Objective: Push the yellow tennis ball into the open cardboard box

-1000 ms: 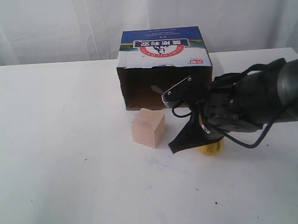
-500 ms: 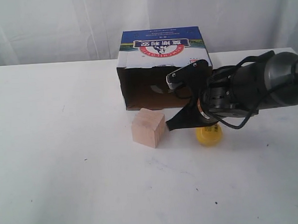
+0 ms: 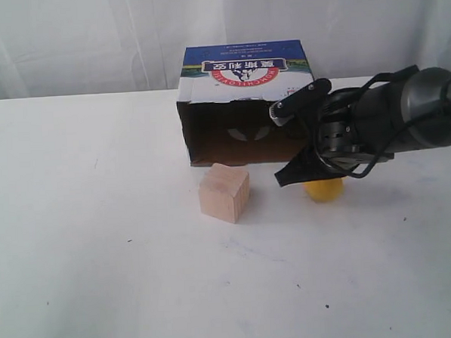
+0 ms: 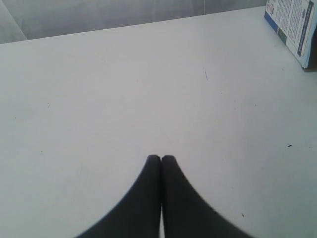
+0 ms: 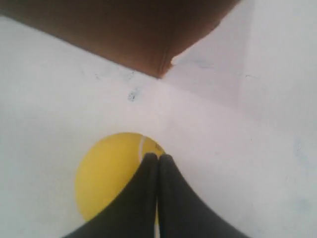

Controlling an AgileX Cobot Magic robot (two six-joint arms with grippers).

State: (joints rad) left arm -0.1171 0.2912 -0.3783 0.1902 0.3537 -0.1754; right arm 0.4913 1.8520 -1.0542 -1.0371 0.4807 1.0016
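Two-armed robot at a white counter (image 3: 101, 259), partway through nudging a ball into a box. The right gripper (image 5: 158, 157) is clenched, its two dark fingers pressed together with nothing between them. The yellow tennis ball (image 5: 109, 173) sits on the counter directly under those fingers and slightly to one side of the tips. It appears to touch them, though the close view is too blurred to be sure.

The open cardboard box (image 3: 248, 100) lies on its side just beyond the gripper. Its dark mouth faces the ball and its long side runs across the gripper's path. The ball is still outside, near one front corner of the box, so the last push inward remains, probably angled toward the middle of the mouth.

The ball is round, with no long axis. Its white seam shows right at the fingertips. A wooden cube (image 3: 224, 192) stands apart, beside the gripper. The left gripper (image 4: 161, 158) is also clenched and empty, over bare counter.
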